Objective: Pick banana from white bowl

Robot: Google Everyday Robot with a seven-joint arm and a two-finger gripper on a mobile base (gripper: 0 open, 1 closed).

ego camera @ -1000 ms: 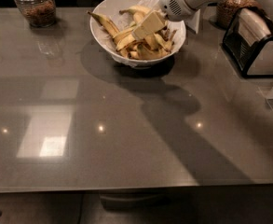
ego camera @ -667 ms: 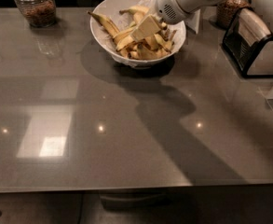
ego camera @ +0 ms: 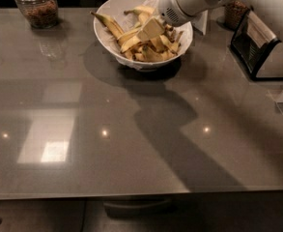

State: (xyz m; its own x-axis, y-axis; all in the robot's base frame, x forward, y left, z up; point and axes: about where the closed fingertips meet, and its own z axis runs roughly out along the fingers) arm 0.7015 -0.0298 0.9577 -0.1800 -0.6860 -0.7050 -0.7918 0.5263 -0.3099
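1 banana (ego camera: 108, 24) in the white bowl (ego camera: 113, 7) slants toward far-left rim — tool (ego camera: 150, 29) above bowl's middle, grip unclear.

Dimly lit; glare is mirrored on the glossy bench (ego camera: 131, 178). A long shadow is cast by the gripper (ego camera: 151, 29) across the bench.

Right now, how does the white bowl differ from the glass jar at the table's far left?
The white bowl is opaque and wide; the glass jar is clear and narrower. The bowl holds yellow bananas; the jar holds something brown. The gripper is above the bananas in the bowl, away from the jar. Both stand upright on the grey table near its far edge.
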